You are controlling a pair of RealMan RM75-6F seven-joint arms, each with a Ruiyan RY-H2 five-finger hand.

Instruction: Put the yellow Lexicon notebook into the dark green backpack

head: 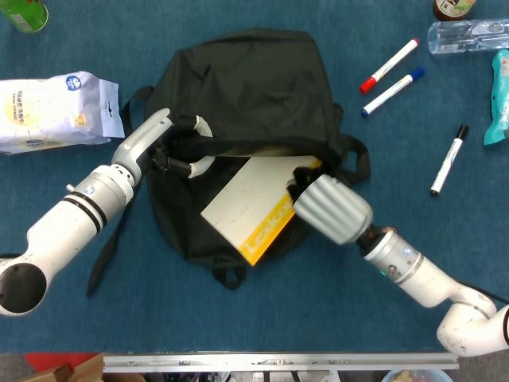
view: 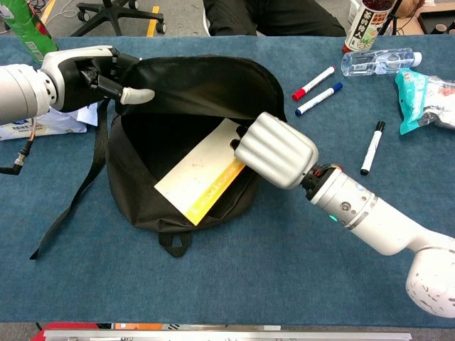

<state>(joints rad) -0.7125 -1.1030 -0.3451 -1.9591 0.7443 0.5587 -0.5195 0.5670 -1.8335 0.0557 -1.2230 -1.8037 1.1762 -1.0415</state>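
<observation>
— Nearest the robot, what did you see?

— Its right hand (view: 276,149), knuckles up, with the fingers curled down over the upper corner of the yellow Lexicon notebook (view: 200,175). It held that corner. The head view gave the same: right hand (head: 332,208) at the book's right end, fingertips hidden under the palm.

— And where was the notebook (head: 246,203) itself?

— Lying tilted in the open mouth of the dark green backpack (view: 195,82), pale cover up, yellow spine toward the robot. Its lower corner stuck out over the near rim of the bag; the rest lay over the dark interior. The bag (head: 246,83) rested flat on the blue table (head: 262,318).

— What was the left hand doing?

— The left hand (view: 92,71) gripped the upper flap of the opening at the bag's left side, fingers closed on the fabric and lifting it. From above, the left hand (head: 171,143) sat at that same edge.

— Further back?

— To the right, well apart from the bag, a black marker (head: 448,160), then a blue marker (head: 393,90) and a red marker (head: 388,66) side by side, a clear bottle (head: 468,35) and a teal packet (head: 499,97). To the left, a white bag (head: 57,111) and a green bottle (view: 21,28) at the far corner.
</observation>
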